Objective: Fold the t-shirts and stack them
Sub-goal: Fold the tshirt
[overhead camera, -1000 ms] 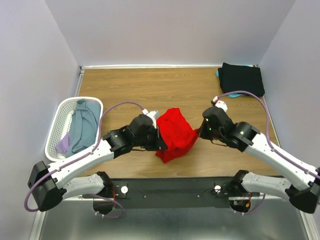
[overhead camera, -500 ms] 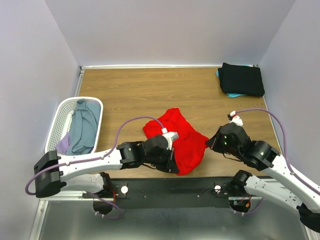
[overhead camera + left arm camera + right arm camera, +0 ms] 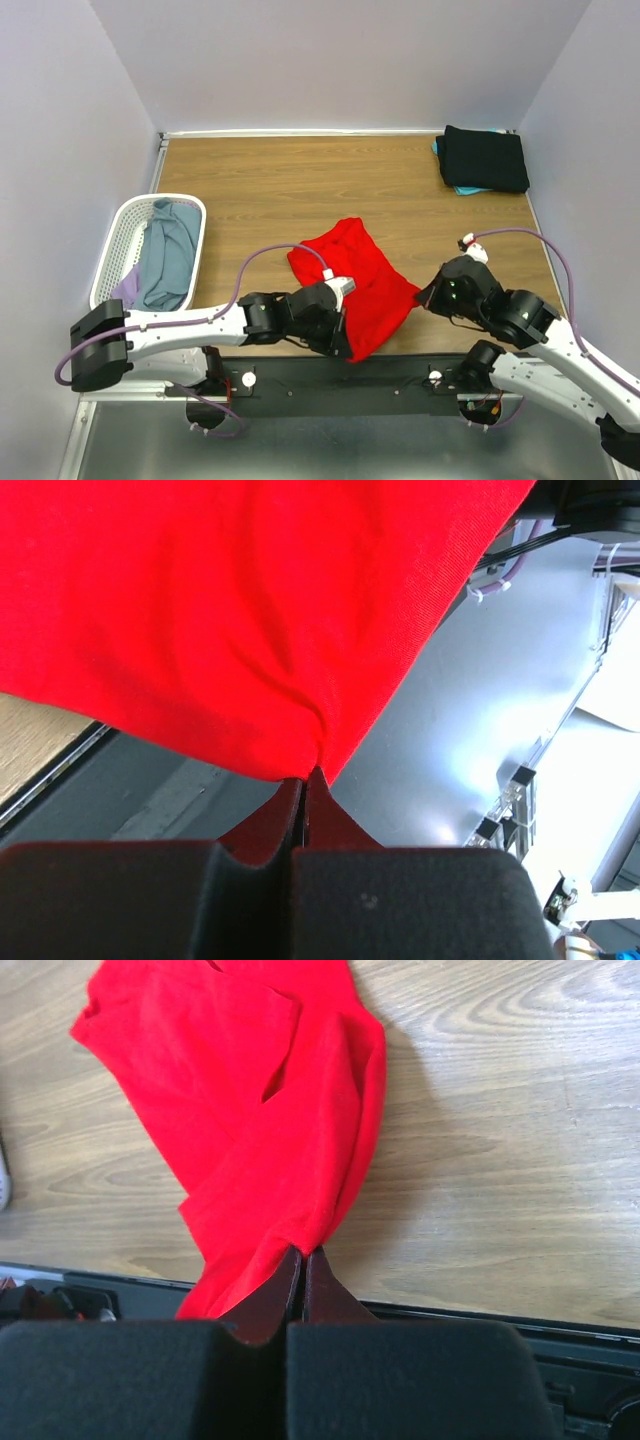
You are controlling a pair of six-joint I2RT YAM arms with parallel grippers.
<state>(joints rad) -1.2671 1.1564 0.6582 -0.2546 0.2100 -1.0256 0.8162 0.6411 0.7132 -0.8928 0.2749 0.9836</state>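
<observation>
A bright red t-shirt (image 3: 355, 280) lies crumpled near the table's front edge, its near part hanging over the edge. My left gripper (image 3: 345, 345) is shut on its near corner; the red t-shirt (image 3: 240, 620) fills the left wrist view above my left gripper (image 3: 305, 775). At the cloth's right side my right gripper (image 3: 422, 297) is shut on an edge; in the right wrist view the red t-shirt (image 3: 260, 1120) spreads away from my right gripper (image 3: 303, 1252). Folded black and teal t-shirts (image 3: 484, 158) lie stacked at the back right corner. Grey-blue and lavender t-shirts (image 3: 168, 255) fill the basket.
A white mesh laundry basket (image 3: 116, 245) stands at the left edge of the wooden table (image 3: 300, 180). Purple cables loop over both arms. Below the table's front edge runs a dark rail (image 3: 400, 372) carrying the arm bases.
Both grippers have pulled the red shirt toward the near edge of the table and spread it out; it went from a raised bundle to a flatter sheet. Both grips stay shut.
</observation>
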